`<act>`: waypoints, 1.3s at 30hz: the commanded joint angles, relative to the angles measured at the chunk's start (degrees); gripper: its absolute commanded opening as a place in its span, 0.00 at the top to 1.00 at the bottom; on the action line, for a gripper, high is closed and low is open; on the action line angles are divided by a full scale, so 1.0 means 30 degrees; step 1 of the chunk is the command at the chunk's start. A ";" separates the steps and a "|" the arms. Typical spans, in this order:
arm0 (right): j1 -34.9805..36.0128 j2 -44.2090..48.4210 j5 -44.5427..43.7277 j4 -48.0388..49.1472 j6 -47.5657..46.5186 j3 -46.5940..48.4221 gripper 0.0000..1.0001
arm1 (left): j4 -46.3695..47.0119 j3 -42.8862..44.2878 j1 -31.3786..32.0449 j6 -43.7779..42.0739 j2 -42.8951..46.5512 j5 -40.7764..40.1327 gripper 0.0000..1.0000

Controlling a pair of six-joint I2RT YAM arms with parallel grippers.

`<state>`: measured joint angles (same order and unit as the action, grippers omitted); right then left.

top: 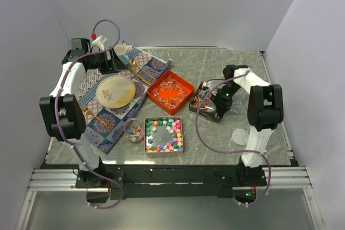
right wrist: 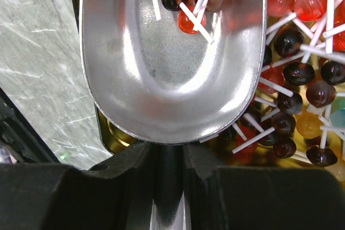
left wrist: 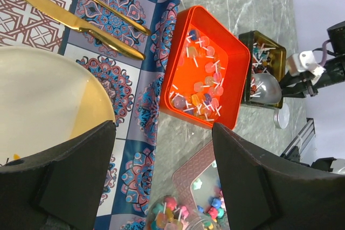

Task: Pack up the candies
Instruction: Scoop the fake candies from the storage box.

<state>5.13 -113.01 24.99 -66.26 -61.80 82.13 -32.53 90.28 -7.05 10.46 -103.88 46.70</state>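
Note:
Pastel star-shaped candies [top: 164,134] fill a pink rectangular tin [top: 181,133] at the front centre; they also show as candies [left wrist: 213,203] low in the left wrist view. Small stick candies [top: 171,91] lie in an orange tray [left wrist: 178,47]. Red and dark stick candies [right wrist: 302,79] sit in a dark gold-lined tin [top: 200,110]. My right gripper [right wrist: 170,154] is shut on the handle of a silver scoop [right wrist: 172,52], whose bowl lies in that tin with a few candies at its far end. My left gripper [left wrist: 161,187] hangs open and empty high over the placemat.
A patterned placemat [top: 102,125] carries a cream plate [top: 115,91] and gold cutlery [left wrist: 75,22]. A white cup [top: 122,51] stands beside my left gripper [top: 110,59]. A small glass jar [top: 133,131] of candies stands left of the pink tin. A round lid [top: 240,136] lies at the right.

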 commanded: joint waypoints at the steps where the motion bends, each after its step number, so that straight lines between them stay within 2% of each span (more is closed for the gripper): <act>1: -0.1062 0.1659 0.0575 0.1830 -0.0993 -0.2060 1.00 | -0.0142 0.0318 -0.0024 -0.0586 0.0435 -0.0127 0.21; 7: -0.1064 0.4182 0.0137 0.5236 0.0062 -0.4552 1.00 | 0.0093 0.0111 0.0006 -0.0498 0.0465 -0.0038 0.21; 12: -0.1093 0.4680 -0.0741 0.5006 0.1351 -0.3236 1.00 | 0.0444 0.0491 0.0064 -0.0205 0.0319 0.0050 0.21; 15: -0.1094 0.5498 -0.0919 0.5824 0.1353 -0.3845 1.00 | 0.0503 0.0784 0.0269 -0.0205 0.0114 -0.0009 0.21; 23: -0.1181 0.7404 0.1303 1.0655 0.1820 -0.8706 1.00 | 0.0241 0.0932 0.0592 -0.0381 -0.0091 -0.0155 0.21; 28: -0.1590 0.8314 0.2127 1.2707 0.2086 -1.0205 1.00 | -0.0112 0.1049 0.0679 -0.0820 -0.0267 -0.0273 0.21; 31: -0.2816 0.8900 0.3092 1.3180 0.1997 -1.0852 1.00 | -0.0375 0.1283 0.0650 -0.1258 -0.0530 -0.0506 0.21; 39: -0.4198 1.0949 0.5612 1.2593 0.1705 -1.0851 1.00 | -0.1518 0.2572 0.0534 -0.3133 -0.1233 -0.1093 0.20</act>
<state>-5.85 -85.93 35.03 -29.71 -55.24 50.11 -35.09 94.59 -5.21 5.78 -107.04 44.29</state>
